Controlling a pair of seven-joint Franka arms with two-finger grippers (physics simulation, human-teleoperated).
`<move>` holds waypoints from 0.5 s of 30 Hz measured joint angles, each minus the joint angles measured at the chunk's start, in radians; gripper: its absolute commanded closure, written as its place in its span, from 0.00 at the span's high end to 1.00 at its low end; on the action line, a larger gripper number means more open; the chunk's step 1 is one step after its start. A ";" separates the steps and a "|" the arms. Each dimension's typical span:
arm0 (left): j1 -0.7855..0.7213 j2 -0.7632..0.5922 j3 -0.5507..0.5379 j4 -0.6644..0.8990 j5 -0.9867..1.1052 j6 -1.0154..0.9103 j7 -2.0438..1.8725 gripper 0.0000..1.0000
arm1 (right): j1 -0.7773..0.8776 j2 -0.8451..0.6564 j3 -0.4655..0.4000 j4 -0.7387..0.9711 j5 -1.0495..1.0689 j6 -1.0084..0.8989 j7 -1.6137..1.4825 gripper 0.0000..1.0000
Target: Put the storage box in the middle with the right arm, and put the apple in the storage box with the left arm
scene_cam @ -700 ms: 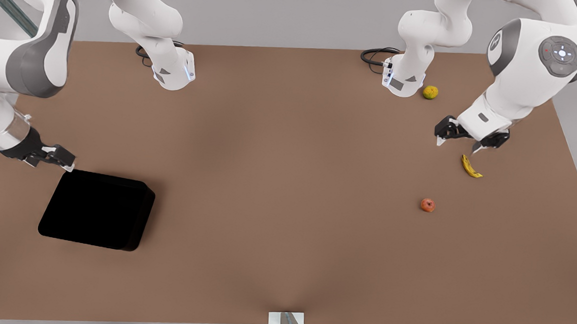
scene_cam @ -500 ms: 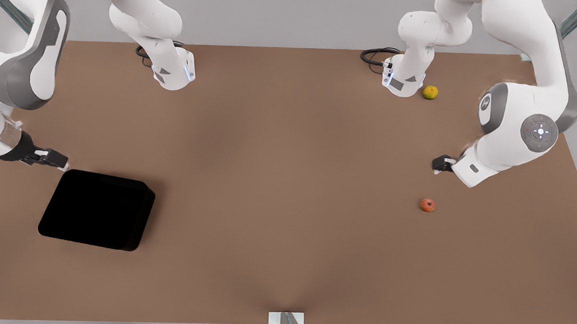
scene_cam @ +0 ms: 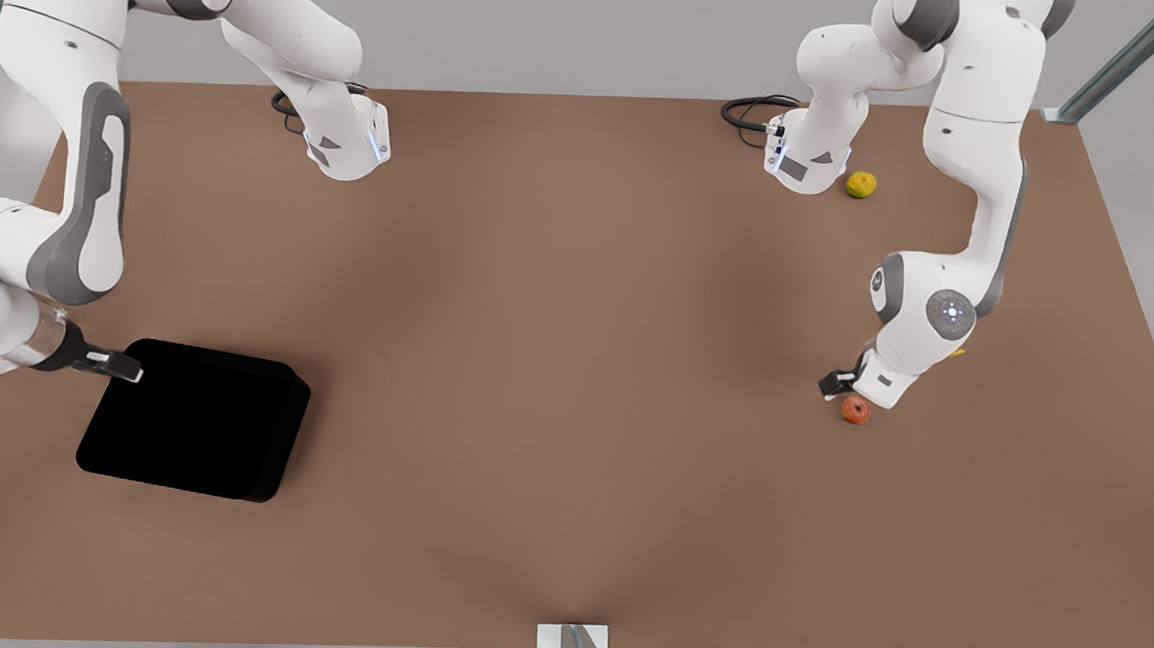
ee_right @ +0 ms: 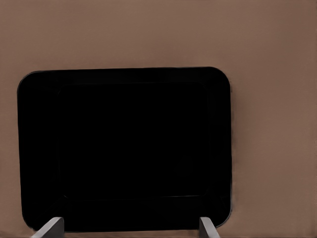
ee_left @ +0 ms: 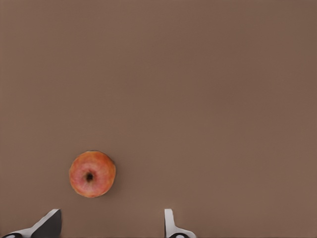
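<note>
The black storage box lies flat on the brown table at the front view's left; in the right wrist view the box sits just beyond my fingers. My right gripper is open, low at the box's far-left corner, with its fingertips spread narrower than the box's near rim. The small red-orange apple rests on the table at the front view's right. My left gripper hovers open just above and beside it. In the left wrist view the apple lies ahead of the fingertips, nearer to one of them.
A yellow-green fruit sits by the arm base at the back right. The banana is almost wholly hidden behind the left arm's wrist. The other arm base stands at the back left.
The left arm swung down from above the banana to just over the apple. The right gripper dropped lower and came up to the box's corner.
</note>
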 measured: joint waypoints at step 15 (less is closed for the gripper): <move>0.057 0.138 -0.002 0.070 0.010 -0.005 0.045 1.00 | -0.177 0.186 0.000 0.028 0.044 0.256 -0.154 1.00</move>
